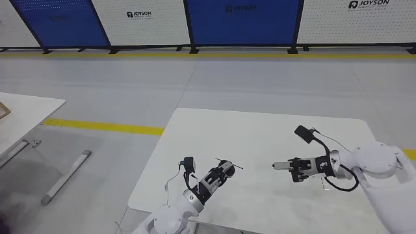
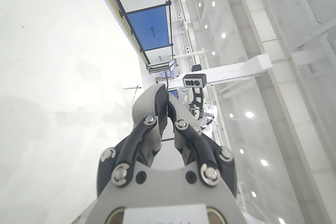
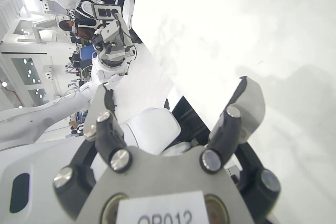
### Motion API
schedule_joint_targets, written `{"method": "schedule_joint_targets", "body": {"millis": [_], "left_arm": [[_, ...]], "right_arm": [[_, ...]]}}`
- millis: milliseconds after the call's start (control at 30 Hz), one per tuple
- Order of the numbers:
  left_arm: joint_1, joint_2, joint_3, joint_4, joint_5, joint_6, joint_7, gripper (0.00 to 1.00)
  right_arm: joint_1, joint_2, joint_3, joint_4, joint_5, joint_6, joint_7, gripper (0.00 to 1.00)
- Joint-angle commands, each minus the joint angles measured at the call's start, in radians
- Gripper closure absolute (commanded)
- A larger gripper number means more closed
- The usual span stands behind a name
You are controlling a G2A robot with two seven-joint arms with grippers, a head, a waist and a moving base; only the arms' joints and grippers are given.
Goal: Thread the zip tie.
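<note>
Zip tie (image 2: pixel 166 83), one — pinched in left gripper (image 2: pixel 166 98); right gripper (image 3: pixel 173 86) spread wide

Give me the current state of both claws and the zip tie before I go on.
Left claw: shut on the zip tie.
Right claw: open, holding nothing.
Zip tie: pinched in the left claw, with a thin end sticking out beyond it; cannot tell whether it is threaded.
</note>
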Motion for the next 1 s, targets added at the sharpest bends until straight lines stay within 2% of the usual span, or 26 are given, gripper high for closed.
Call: {"method": "schedule_joint_targets", "body": {"millis": [0,133,200,267,700,767,900,967], "left_arm": [[0.0,0.0,0.0,0.0,0.0,0.0,0.0,1.0],[0.0,0.0,0.0,0.0,0.0,0.0,0.0,1.0],[0.0,0.0,0.0,0.0,0.0,0.0,0.0,1.0],[0.0,0.0,0.0,0.0,0.0,0.0,0.0,1.0],[0.0,0.0,0.0,0.0,0.0,0.0,0.0,1.0],[0.0,0.0,0.0,0.0,0.0,0.0,0.0,1.0],[0.0,0.0,0.0,0.0,0.0,0.0,0.0,1.0],[0.0,0.0,0.0,0.0,0.0,0.0,0.0,1.0]], "right_arm": [[0.007,0.009,0.017,-0.017,-0.072,0.054,-0.009,0.0],[0.021,0.036,0.057,-0.068,-0.19,0.143,0.03,0.0],[0.029,0.053,0.047,-0.085,-0.246,0.186,0.03,0.0],[0.047,0.067,0.008,-0.086,-0.285,0.211,0.03,0.0],[0.052,0.071,0.001,-0.086,-0.279,0.216,0.023,0.0],[0.052,0.073,0.002,-0.076,-0.313,0.232,0.005,0.0],[0.107,0.08,-0.014,-0.03,-0.366,0.232,0.03,0.0],[0.146,0.084,-0.05,0.008,-0.382,0.232,0.03,0.0]]}}
